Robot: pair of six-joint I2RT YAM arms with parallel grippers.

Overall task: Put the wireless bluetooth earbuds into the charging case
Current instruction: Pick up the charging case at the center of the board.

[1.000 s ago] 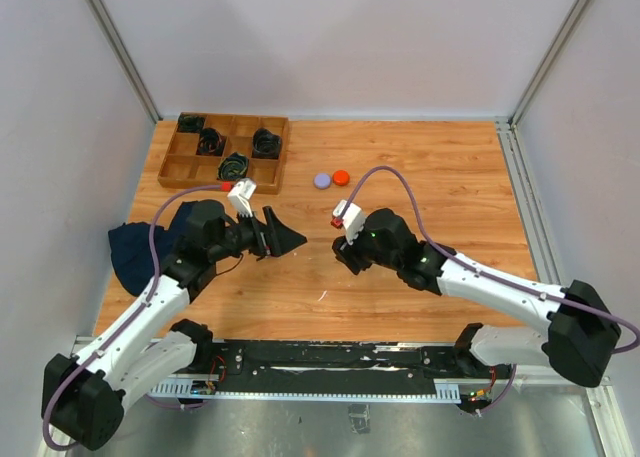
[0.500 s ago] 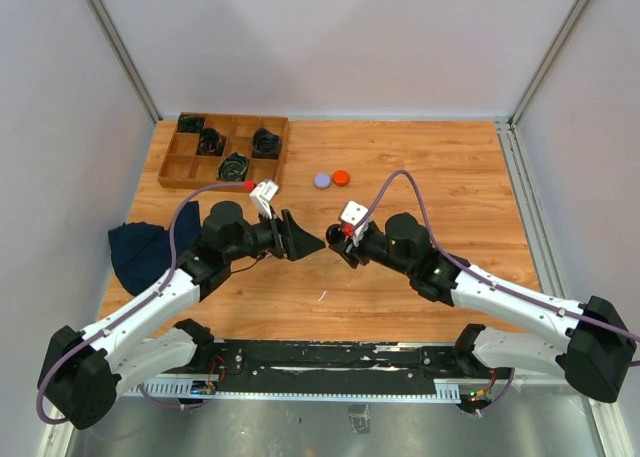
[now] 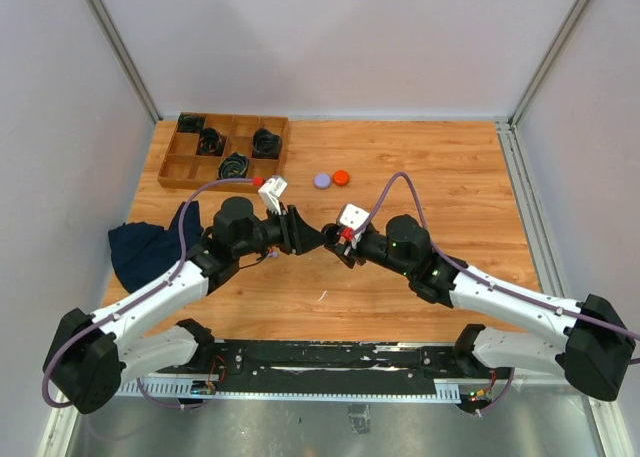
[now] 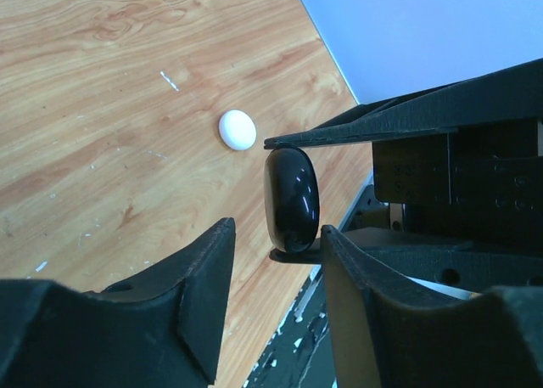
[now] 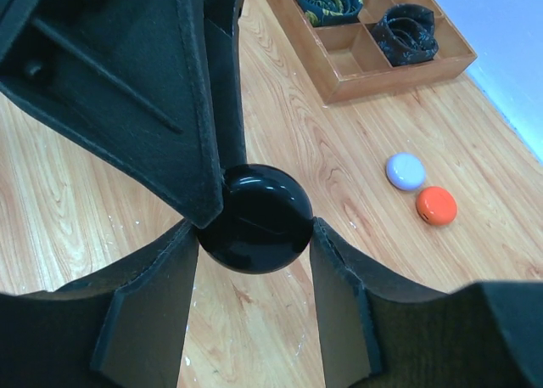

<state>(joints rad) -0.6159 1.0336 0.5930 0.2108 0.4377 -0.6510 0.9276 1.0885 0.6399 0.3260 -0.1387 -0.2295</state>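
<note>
A glossy black, coin-like round charging case point(image 5: 254, 218) hangs above the table with my right gripper point(image 5: 254, 228) shut on its edges. In the left wrist view the case point(image 4: 291, 199) is edge-on, just past my left gripper point(image 4: 276, 231). That gripper's jaws are apart, one fingertip point(image 5: 204, 193) touching the case's rim. In the top view the two grippers point(image 3: 312, 239) point(image 3: 342, 247) meet tip to tip. Small round purple point(image 3: 321, 180) and orange point(image 3: 341, 177) pieces lie behind them, and a white one point(image 4: 237, 130) lies below. I cannot tell whether these are earbuds or cases.
A wooden compartment tray point(image 3: 200, 185) with rolled-up dark cloths stands at the back left. A dark blue cloth point(image 3: 140, 249) lies at the left edge beside my left arm. Enclosure walls stand close on the left, right and back.
My left gripper has swung right to meet the right gripper and its jaws have narrowed. The right gripper carried the case a little left and has kept its grip.
</note>
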